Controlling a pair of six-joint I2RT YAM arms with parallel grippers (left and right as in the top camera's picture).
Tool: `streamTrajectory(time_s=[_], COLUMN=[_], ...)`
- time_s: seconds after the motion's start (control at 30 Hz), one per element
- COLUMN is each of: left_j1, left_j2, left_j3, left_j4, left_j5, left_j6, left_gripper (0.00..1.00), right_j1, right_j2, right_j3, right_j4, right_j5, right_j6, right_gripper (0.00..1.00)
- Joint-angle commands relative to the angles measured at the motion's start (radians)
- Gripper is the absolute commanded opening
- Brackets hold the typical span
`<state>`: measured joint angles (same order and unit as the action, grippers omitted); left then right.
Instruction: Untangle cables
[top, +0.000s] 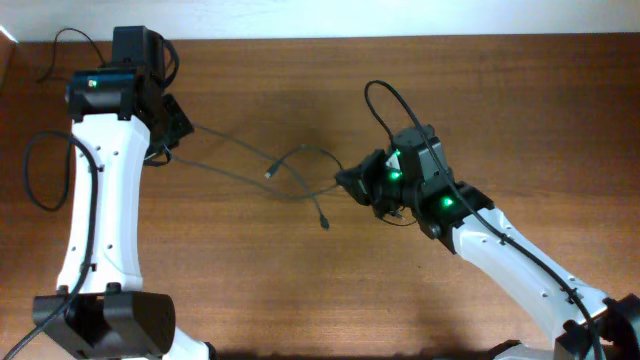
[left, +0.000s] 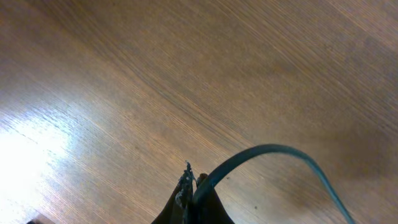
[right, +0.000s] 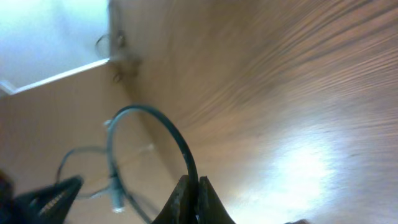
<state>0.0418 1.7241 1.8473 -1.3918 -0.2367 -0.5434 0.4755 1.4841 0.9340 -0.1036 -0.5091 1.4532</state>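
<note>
Pinched shut on the thin black cables (left: 273, 148): left hand (left: 189, 182) at far left, right hand (right: 191, 184) right of centre, strands slack across the counter (top: 300, 290)

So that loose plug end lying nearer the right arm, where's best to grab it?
Probably the thin cord just behind the plug, coming straight down from above. It hangs above the table, pointing away from the other cables, with bare wood below it.
</note>
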Motion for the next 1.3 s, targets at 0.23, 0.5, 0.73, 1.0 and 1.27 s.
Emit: streamTrajectory(time_s=[0.23,0.5,0.73,1.0,1.27], left_j1=[0.007,0.007,0.007,0.011,0.231], left_j2=[-0.022,-0.022,-0.022,-0.022,-0.021], left_j3=[0.003,0.003,0.003,0.003,0.003], left_j4=[-0.017,-0.016,-0.014,0.100,0.305], left_j5=[-0.021,-0.011,-0.011,-0.019,-0.033], left_j6=[-0.017,-0.017,-0.017,0.016,0.021], left_gripper=[0.00,0.00,0.01,0.00,0.00], right_j1=[0.068,0.071,0.108,0.107,0.107], right_j2=[-0.009,-0.019,-0.086,-0.086,-0.086], right_j3=[0.000,0.003,0.024,0.024,0.024], right_j4=[-0.040,-0.176,-0.134,-0.031,-0.032], right_j5=[0.139,0.520,0.462,0.224,0.225], right_j6=[0.100,-0.024,-0.254,-0.726,-0.762], right_gripper=[0.04,0.04,0.39,0.98,0.99])
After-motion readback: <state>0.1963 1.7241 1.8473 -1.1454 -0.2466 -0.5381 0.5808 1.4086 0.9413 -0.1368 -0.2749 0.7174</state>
